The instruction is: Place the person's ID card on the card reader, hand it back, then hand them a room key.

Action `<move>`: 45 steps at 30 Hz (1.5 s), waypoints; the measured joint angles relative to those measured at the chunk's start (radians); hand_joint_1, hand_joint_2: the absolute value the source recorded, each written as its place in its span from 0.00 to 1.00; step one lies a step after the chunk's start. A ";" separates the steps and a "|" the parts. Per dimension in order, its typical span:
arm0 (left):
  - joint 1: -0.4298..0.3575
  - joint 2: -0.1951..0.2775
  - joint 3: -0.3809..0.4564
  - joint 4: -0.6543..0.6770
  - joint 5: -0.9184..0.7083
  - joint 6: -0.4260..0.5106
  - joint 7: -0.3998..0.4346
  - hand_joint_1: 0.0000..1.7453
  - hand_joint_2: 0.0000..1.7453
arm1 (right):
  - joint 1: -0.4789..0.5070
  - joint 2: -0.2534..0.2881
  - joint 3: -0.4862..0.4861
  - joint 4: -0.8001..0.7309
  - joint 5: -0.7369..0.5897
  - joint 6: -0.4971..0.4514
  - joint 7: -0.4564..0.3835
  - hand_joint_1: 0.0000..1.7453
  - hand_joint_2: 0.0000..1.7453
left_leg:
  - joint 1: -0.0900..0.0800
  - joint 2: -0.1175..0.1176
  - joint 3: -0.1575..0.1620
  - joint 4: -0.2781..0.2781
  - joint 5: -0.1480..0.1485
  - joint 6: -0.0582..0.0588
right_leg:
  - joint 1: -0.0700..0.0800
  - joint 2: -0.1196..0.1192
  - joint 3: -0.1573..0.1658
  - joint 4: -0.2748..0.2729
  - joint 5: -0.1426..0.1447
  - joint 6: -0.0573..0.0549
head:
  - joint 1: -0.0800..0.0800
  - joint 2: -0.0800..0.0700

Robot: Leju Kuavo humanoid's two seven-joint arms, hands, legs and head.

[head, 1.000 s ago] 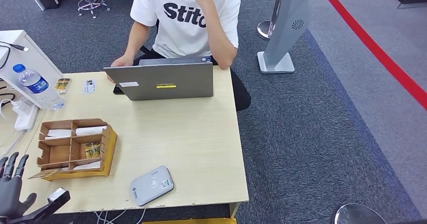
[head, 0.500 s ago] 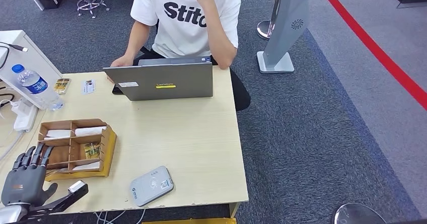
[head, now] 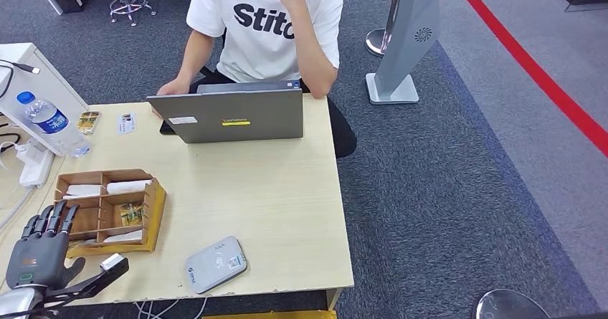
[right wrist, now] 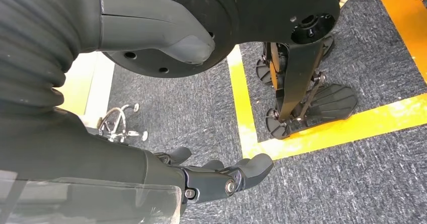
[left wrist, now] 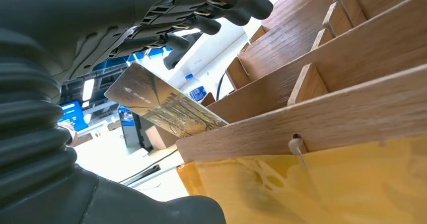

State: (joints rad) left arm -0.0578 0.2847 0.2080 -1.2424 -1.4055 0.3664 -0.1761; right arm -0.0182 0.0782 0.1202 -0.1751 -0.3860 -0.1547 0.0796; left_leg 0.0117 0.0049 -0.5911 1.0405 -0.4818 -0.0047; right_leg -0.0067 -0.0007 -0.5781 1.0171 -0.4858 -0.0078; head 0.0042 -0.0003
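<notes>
My left hand (head: pixel 41 253) hovers at the near left corner of the wooden card box (head: pixel 155 210), fingers spread and thumb stretched toward the box's near side. In the left wrist view a gold card (left wrist: pixel 160 103) sticks out of the box's (left wrist: pixel 352 103) corner, lying between my fingers (left wrist: pixel 201 17) and thumb (left wrist: pixel 166 211); neither touches it. The grey card reader (head: pixel 215 263) lies near the front edge, nothing on it. A white card (head: pixel 127 122) and a gold one (head: pixel 89 121) lie at the table's far left. My right hand (right wrist: pixel 221 177) hangs over the carpet, holding nothing.
A person sits behind an open laptop (head: pixel 229 117) at the far edge of the table (head: pixel 279 190). A water bottle (head: pixel 51 122) and a white power strip (head: pixel 34 167) stand at the left. The box holds white cards (head: pixel 129 186) and a gold card (head: pixel 131 213).
My left hand has come up and forward from the bottom left corner to the box's near corner, now covering the protruding gold card. It has barely moved in the last half second.
</notes>
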 joint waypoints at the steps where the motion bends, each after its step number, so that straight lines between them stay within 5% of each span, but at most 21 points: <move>1: 0.000 -0.001 0.000 -0.003 0.001 -0.001 0.002 0.00 1.00 | 0.000 0.000 0.000 0.000 0.002 -0.001 0.000 0.00 1.00 | 0.000 0.000 0.000 0.000 0.000 0.000 | 0.000 0.000 0.000 0.000 0.000 0.000 | 0.000 0.000; 7: 0.001 -0.004 0.000 -0.017 0.010 0.001 0.004 0.00 1.00 | 0.000 0.000 0.000 0.000 0.011 -0.005 0.007 0.00 1.00 | 0.000 0.000 0.000 0.000 0.000 0.000 | 0.000 0.000 0.000 0.000 0.000 0.000 | 0.000 0.000; 11: 0.003 -0.006 0.000 -0.024 0.011 0.001 0.004 1.00 1.00 | 0.000 0.000 0.000 0.000 0.011 -0.008 0.008 0.00 1.00 | 0.000 0.000 0.000 0.000 0.000 0.000 | 0.000 0.000 0.000 0.000 0.000 0.000 | 0.000 0.000; 45: 0.019 -0.021 0.004 -0.103 0.074 -0.025 -0.023 1.00 1.00 | 0.000 0.001 0.000 0.000 0.038 0.008 0.017 0.00 1.00 | 0.000 0.000 0.000 0.000 0.000 0.000 | 0.000 0.000 0.000 0.000 0.000 0.000 | 0.000 0.000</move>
State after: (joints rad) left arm -0.0391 0.2634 0.2116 -1.3458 -1.3312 0.3409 -0.1988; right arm -0.0183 0.0791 0.1202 -0.1751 -0.3475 -0.1462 0.0965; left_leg 0.0117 0.0045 -0.5914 1.0405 -0.4818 -0.0047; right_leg -0.0067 -0.0010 -0.5779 1.0172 -0.4858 -0.0078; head 0.0042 -0.0004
